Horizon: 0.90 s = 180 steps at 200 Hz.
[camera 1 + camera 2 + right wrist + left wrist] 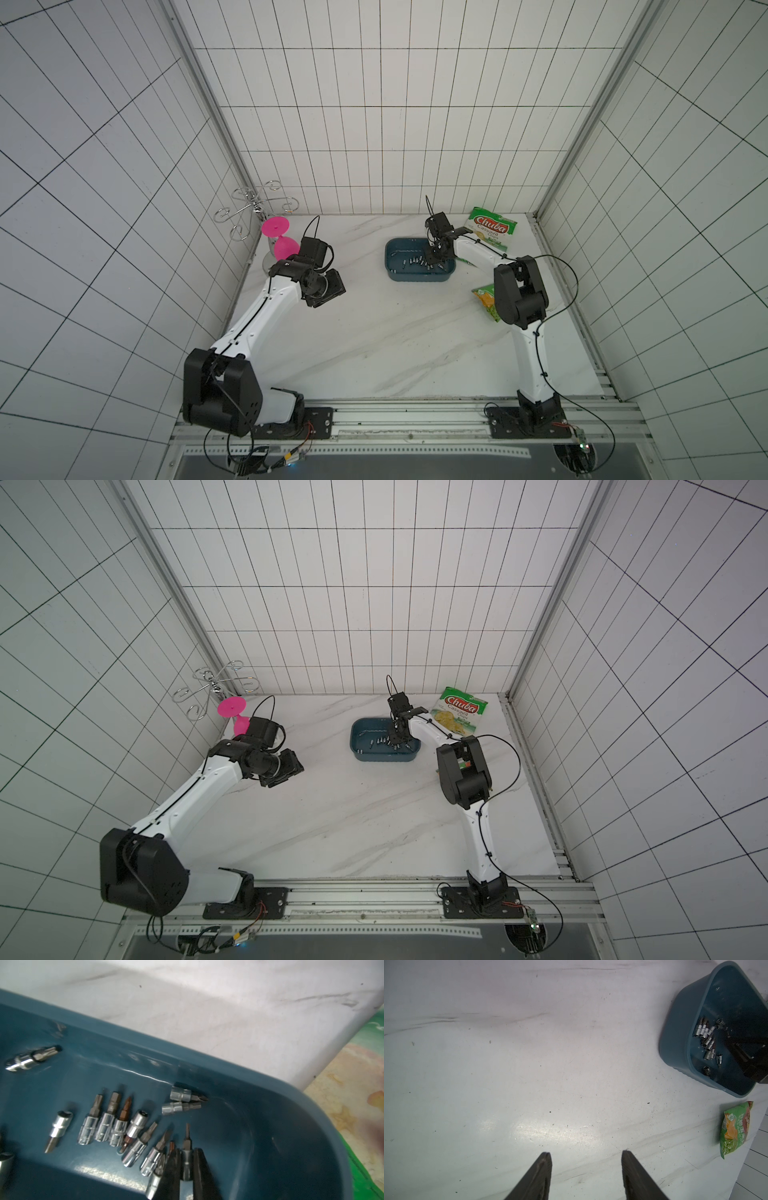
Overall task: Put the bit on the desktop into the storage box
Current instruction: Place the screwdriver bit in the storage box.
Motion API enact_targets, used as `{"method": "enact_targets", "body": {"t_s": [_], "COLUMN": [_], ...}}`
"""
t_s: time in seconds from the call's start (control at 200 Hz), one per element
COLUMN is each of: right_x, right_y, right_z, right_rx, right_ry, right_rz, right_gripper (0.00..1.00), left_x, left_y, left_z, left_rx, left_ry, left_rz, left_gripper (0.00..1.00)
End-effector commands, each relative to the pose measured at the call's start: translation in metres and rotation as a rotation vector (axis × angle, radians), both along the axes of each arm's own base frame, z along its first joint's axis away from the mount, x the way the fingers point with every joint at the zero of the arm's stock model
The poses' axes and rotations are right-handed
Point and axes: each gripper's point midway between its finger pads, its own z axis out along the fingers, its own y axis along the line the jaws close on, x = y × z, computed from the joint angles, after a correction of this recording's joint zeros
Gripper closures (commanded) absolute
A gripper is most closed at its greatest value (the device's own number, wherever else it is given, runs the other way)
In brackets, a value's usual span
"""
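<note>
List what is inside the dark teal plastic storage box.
Small silver metal bits lie in the storage box; the black right claw is shut on one bit. Whatever lies under the claw is hidden.

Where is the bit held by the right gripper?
Right wrist view: the bit is clamped in the right gripper, inside the storage box, beside other bits.

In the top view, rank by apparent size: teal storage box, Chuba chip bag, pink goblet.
1. dark teal plastic storage box
2. green Chuba chip bag, corner behind the right arm
3. pink plastic goblet, partly behind the left arm
</note>
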Motion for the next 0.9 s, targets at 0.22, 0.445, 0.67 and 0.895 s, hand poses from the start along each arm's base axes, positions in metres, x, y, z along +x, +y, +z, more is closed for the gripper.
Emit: {"method": "enact_targets", "body": {"t_s": [0.22, 0.445, 0.67, 0.895], "right_x": [-0.004, -0.003, -0.003, -0.011], "right_y": [-0.011, -0.011, -0.011, -0.012], "right_z": [-0.018, -0.015, 0.0, 0.055], "right_rx": [-0.057, -0.053, -0.04, 0.021], "right_ry": [0.065, 0.063, 0.043, -0.024], "right_rz": [-0.025, -0.028, -0.028, -0.045], "right_gripper": [1.0, 0.81, 0.64, 0.47], "left_x": [-0.003, -0.003, -0.002, 0.0], "left_y": [0.006, 0.006, 0.007, 0.019], "left_z": [0.002, 0.001, 0.005, 0.011], "left_rx": [0.02, 0.023, 0.025, 0.089], "left_ry": [-0.01, -0.007, -0.016, -0.038], "left_rz": [0.012, 0.014, 0.017, 0.035], "left_gripper": [0.42, 0.42, 0.42, 0.38]}}
